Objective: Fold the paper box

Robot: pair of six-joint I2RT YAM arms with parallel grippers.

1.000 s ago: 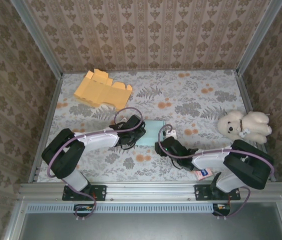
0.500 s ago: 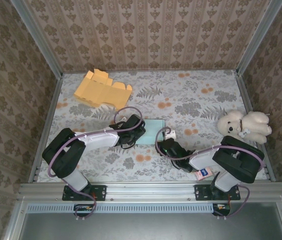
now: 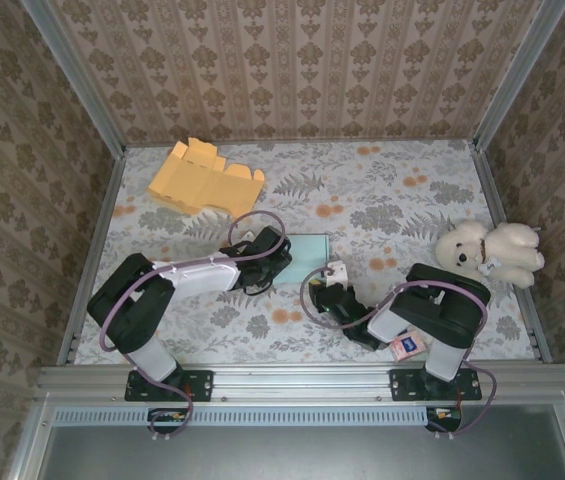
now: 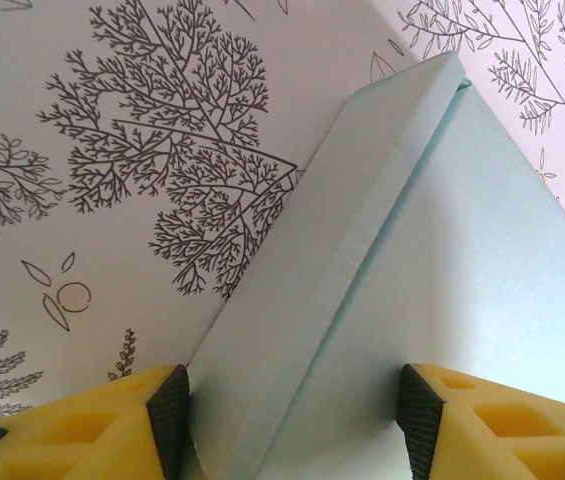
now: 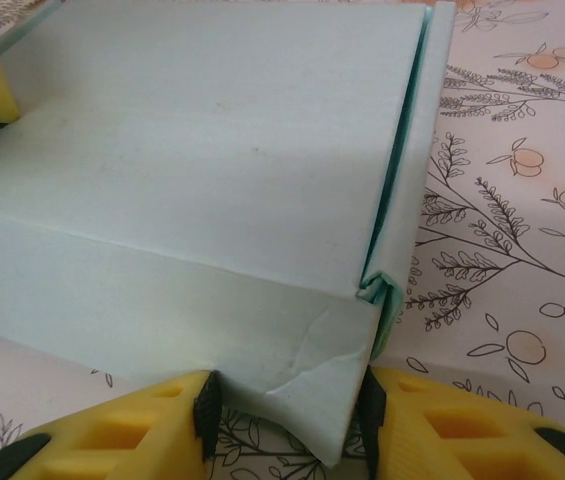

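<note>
Found the box [image 3: 304, 256] in the middle of the counter [image 3: 412, 205], clenched at one corner by the left tool [image 4: 292, 410] with the right tool open around its creased corner; judged mid-fold, the loose side flap [image 5: 417, 150] next needing a gentle tuck.

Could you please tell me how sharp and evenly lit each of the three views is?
Top external: soft, even light, sharp throughout, faint shadows beside the arms. Left wrist: the pale blue box is crisp, the left gripper's fingertips slightly soft. Right wrist: box creases sharp, a shadow beneath its near edge; no glare.
</note>
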